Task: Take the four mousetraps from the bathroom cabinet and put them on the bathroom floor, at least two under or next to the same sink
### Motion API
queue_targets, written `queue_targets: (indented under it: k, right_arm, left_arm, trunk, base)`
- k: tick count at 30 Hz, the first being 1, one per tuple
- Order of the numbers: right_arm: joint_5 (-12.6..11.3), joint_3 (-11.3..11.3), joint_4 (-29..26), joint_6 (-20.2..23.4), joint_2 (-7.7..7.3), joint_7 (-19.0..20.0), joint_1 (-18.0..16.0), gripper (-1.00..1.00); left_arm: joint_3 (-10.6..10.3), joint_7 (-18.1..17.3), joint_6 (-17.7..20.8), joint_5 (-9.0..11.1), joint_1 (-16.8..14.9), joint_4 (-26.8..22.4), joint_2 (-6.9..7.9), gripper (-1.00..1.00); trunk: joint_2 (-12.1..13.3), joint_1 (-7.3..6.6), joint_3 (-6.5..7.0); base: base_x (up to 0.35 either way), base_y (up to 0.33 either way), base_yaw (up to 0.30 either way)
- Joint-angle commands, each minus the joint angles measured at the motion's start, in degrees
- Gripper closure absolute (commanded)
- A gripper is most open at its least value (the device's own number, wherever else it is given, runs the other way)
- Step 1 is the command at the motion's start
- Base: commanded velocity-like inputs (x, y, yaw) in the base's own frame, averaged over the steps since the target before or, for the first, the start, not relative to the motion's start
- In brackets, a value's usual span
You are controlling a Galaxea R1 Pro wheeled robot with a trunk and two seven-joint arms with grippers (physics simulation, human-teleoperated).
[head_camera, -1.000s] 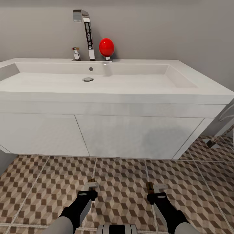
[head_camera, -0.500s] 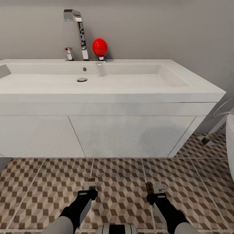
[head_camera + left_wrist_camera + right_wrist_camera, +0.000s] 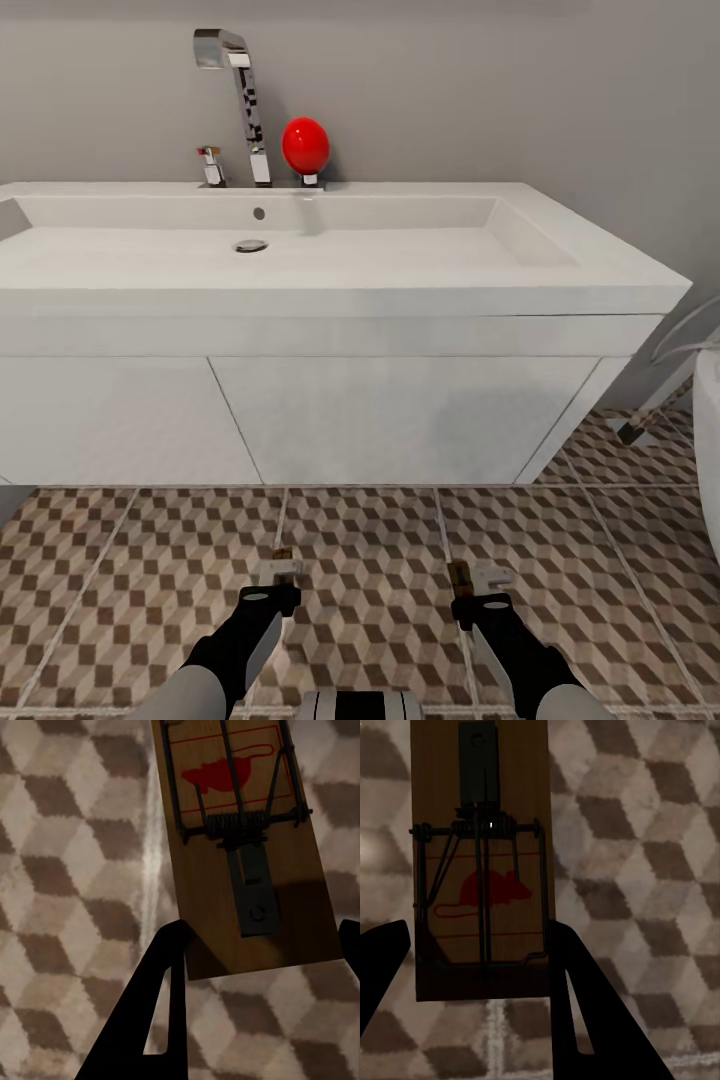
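Wooden mousetraps point(image 3: 247, 847) point(image 3: 480, 862), flat rectangles, clamped in left pincer point(image 3: 255, 945) and right pincer point(image 3: 472, 960).

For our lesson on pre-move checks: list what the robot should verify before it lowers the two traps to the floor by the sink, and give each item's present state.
1. Left gripper holds a mousetrap between its fingers: ok.
2. Right gripper holds the second mousetrap: ok.
3. Robot faces the sink, vanity straight ahead: ok.
4. Patterned floor between the grippers and the vanity shows no obstacle: ok.
5. Traps already resting on the tiles: cannot tell.
6. Whereabouts of the other two traps: cannot tell.
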Motion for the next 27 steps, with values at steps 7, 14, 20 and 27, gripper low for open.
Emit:
queue_targets:
  k: [7, 14, 20, 27]
  right_arm:
    - [0.5, 0.4, -0.2, 0.5, -0.02, -0.3, 0.0, 1.0]
    - [0.5, 0.4, -0.2, 0.6, -0.02, -0.2, 0.0, 1.0]
    - [0.5, 0.4, -0.2, 0.6, -0.02, -0.3, 0.0, 1.0]
    - [0.4, 0.4, -0.3, 0.6, -0.02, -0.3, 0.0, 1.0]
  left_arm:
    - [0.2, 0.2, 0.4, -0.2, 0.0, -0.1, -0.04, 1.0]
    - [0.0, 0.2, 0.3, -0.2, 0.0, -0.2, -0.04, 1.0]
    - [-0.1, 0.3, 0.3, -0.2, 0.0, -0.3, -0.06, 1.0]
    - [-0.1, 0.4, 0.3, -0.2, 0.0, -0.3, -0.04, 1.0]
  trunk:
    - [0.0, -0.01, -0.04]
    - [0.0, -0.01, -0.04]
    - [0.0, -0.01, -0.04]
    - [0.0, -0.01, -0.04]
  base:
    - [0.0, 0.0, 0.0]
    - [0.0, 0.0, 0.0]
    - [0.0, 0.0, 0.0]
    - [0.0, 0.0, 0.0]
